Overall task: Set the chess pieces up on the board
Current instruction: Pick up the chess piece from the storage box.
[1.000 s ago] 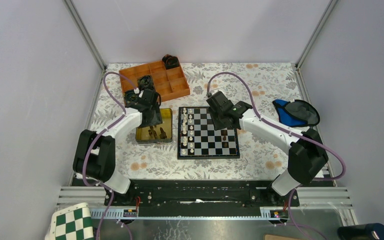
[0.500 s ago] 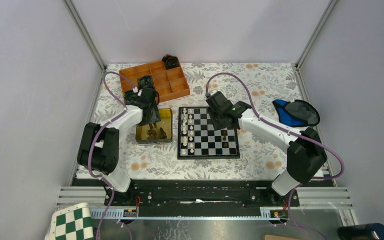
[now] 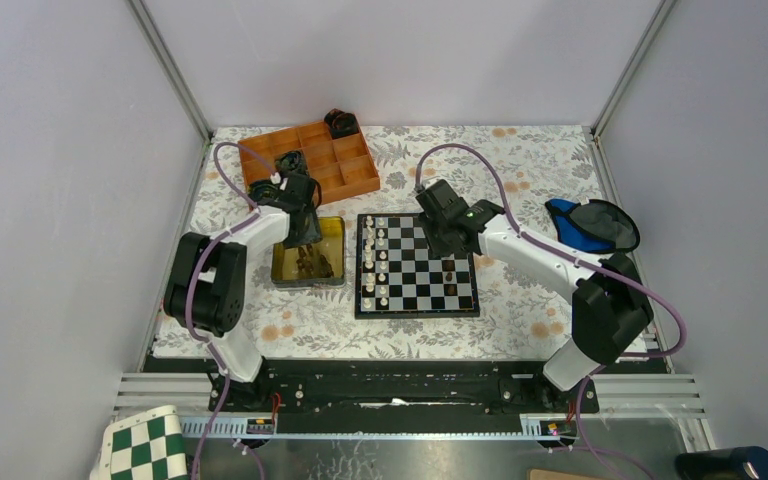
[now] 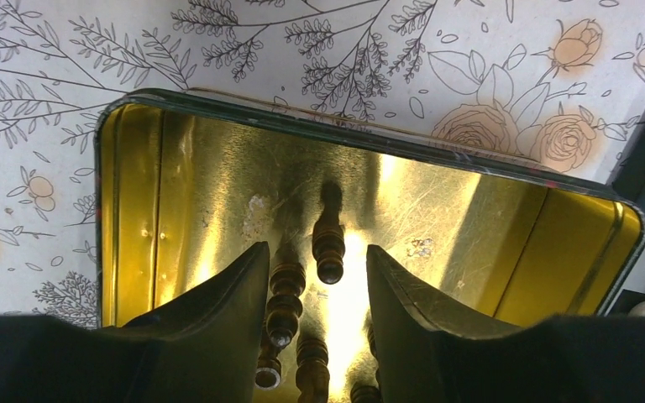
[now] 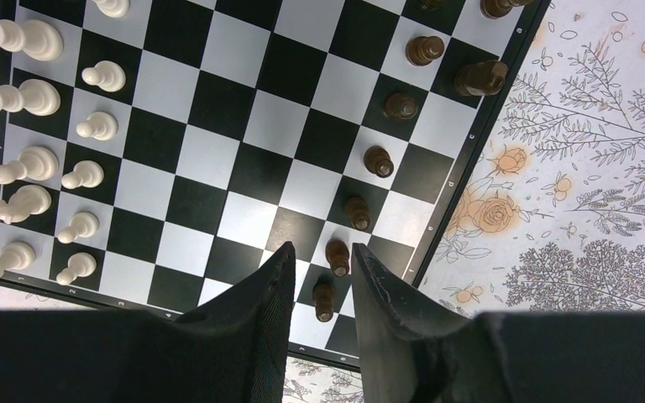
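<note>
- My left hand (image 4: 317, 252) is open and holds nothing. Its two black, wedge-shaped fingers (image 4: 235, 294) stand apart inside a tin (image 4: 134, 210).
- The tin is shallow and rectangular with rounded corners. It has a dark rim and shiny, scratched gold metal inside that throws glare just ahead of my fingertips.
- Several dark pieces (image 4: 329, 243) stand upright on the tin floor. They are turned, ribbed and glossy brown. One stands in the gap between my fingers, and others stand close along the left finger.
- The tin's walls leave open floor to the left and right of my fingers.
- My right hand (image 5: 322, 252) is also open and empty, with the fingers a narrow gap apart over the near edge of the board (image 5: 218, 92).
- The board is flat, with glossy black and white squares and a thin black border. The small white marks along the border are too small to read.
- A line of dark pieces (image 5: 378, 161) runs away from my fingertips beside the board's right edge, and two stand in the gap.
- White pieces (image 5: 101, 75) stand in two rows far to the left, with a wide band of bare squares between.
- Both sit on a cloth (image 5: 588, 151) printed with leaves and orange roses.
</note>
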